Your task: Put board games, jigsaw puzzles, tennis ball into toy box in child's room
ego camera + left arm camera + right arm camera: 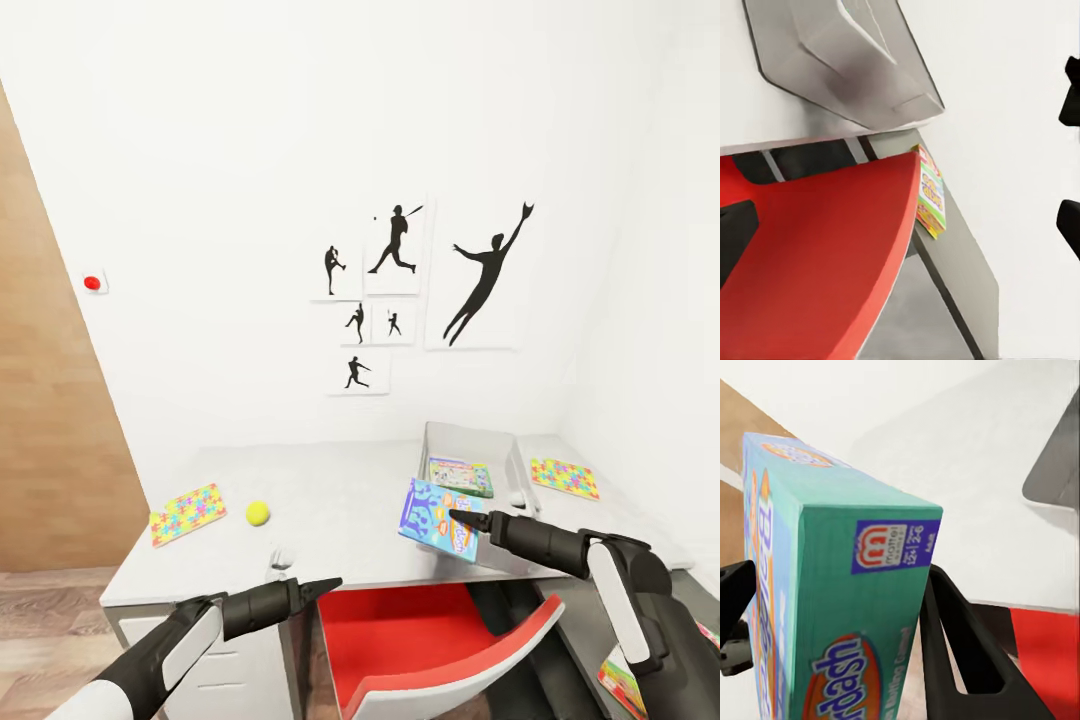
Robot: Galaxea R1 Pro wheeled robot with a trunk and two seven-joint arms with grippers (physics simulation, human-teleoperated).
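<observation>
The counter [340,510] stretches ahead of both arms, its grey top carrying most of the toys, so everything can be reached from this one stance. The red chair [420,640] sits tucked below its front edge, under and between the two arms.

The toy box [470,440] stands just beyond the right fingers [462,518], open-topped, so a load can go in from above. One game [461,475] already lies flat on its floor.

The blue game [438,521] is clamped between the right fingers and held tilted on edge, clear of the counter and just short of the box's near wall; I judge it is held high this way so it can clear that wall on the way in. In the right wrist view the fingers sit tight against both broad faces of the box.

One puzzle [187,514] lies flat well beyond the left fingers [325,584], the other puzzle [565,478] past the toy box on the far side from them. Both still wait their turn.

The ball [258,513] rests just beside the first puzzle, ahead of the left fingers. Those fingers are spread wide open with nothing in them, held low at the counter's front edge, likely parked out of the way.
</observation>
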